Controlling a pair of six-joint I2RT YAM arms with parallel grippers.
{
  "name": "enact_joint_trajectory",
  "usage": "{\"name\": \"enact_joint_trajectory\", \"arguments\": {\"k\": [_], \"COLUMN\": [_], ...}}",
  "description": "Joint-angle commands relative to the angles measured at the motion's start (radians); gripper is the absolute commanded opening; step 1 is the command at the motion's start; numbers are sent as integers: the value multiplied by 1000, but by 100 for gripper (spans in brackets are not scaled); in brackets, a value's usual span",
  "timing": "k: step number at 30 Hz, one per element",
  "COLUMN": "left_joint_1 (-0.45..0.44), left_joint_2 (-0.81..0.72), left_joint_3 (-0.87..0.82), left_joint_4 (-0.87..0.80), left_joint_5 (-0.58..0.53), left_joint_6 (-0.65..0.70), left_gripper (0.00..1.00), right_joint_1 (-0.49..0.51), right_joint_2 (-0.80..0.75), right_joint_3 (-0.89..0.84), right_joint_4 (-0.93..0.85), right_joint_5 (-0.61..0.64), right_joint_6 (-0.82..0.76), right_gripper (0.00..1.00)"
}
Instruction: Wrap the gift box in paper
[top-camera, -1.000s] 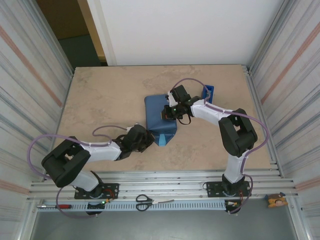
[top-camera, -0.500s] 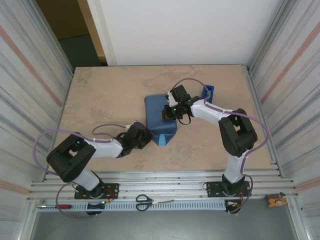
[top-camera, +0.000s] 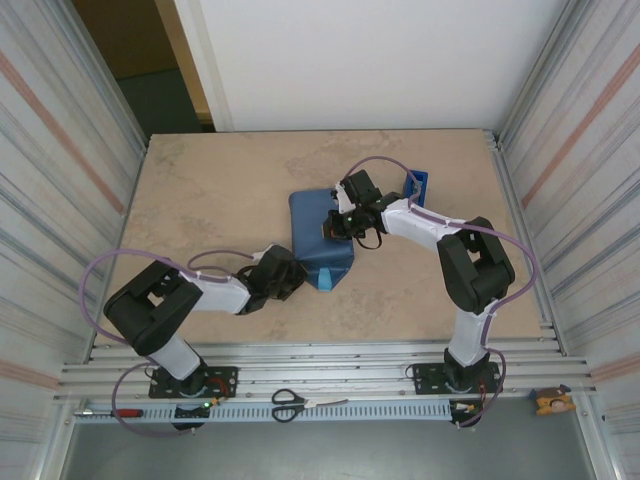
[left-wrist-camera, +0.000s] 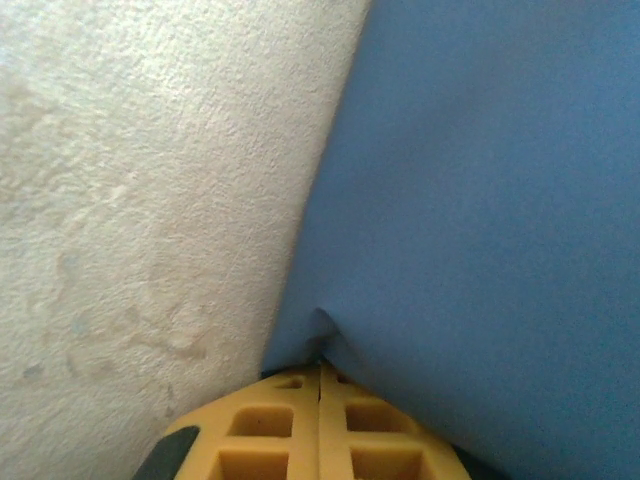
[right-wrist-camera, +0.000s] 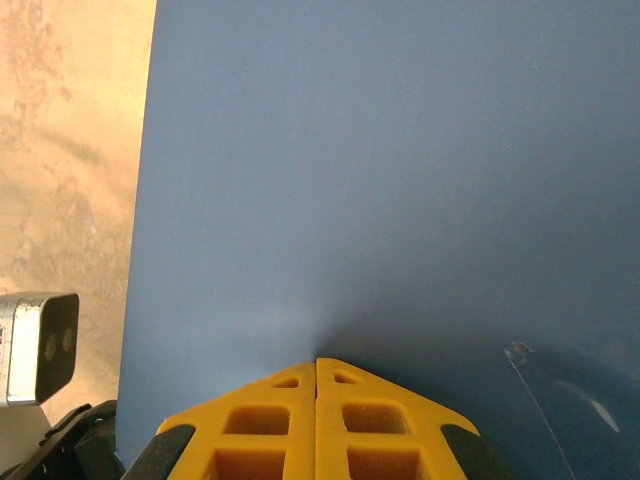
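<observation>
The paper (top-camera: 318, 238) lies as a slate-blue folded bundle, puckered where the clenched left gripper (left-wrist-camera: 320, 370) perhaps pinches its edge. The right gripper (right-wrist-camera: 317, 363) is clenched too, with its tips on the sheet.

- no text, label, brand, number or sign can be read in any view.
- the paper (top-camera: 308, 232) shows plain blue faces, with no legible print on them.
</observation>
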Motion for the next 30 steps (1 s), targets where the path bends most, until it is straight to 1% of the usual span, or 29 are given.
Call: {"name": "enact_joint_trajectory", "arguments": {"k": [1, 5, 9, 12, 17, 21, 23, 27, 30], "left_joint_1": [7, 4, 8, 23, 25, 25, 25, 25, 19], "left_joint_2": [-6, -63, -89, -62, -2, 23, 25, -20, -78], "left_joint_3": [-26, -5, 7, 21, 17, 31, 20, 4, 27], "left_joint_4": [-9, -22, -32, -45, -44, -117, -120, -113, -130], "left_joint_5": [-43, -29, -58, -46, -40, -19, -14, -10, -4], "left_joint_6": [-29, -7, 17, 24, -3, -21, -34, -40, -5], "left_gripper": [0, 0, 0, 0, 0, 0, 0, 0, 0], "right_joint_1": [16, 15, 15, 17, 19, 20, 20, 20, 20], "right_joint_2": [69, 64, 65, 66, 70, 73, 73, 73, 71], "right_joint_3": [-44, -43, -41, -39, -37, -37, -36, -34, -35], "right_joint_4": [-157, -158, -160, -160, -163, -163, -163, -165, -165], "right_joint_5": [39, 43, 46, 44, 41, 40, 38, 42, 43], "right_joint_6": [8, 10, 10, 12, 11, 11, 11, 11, 11], "right_gripper": [0, 0, 0, 0, 0, 0, 0, 0, 0]}}
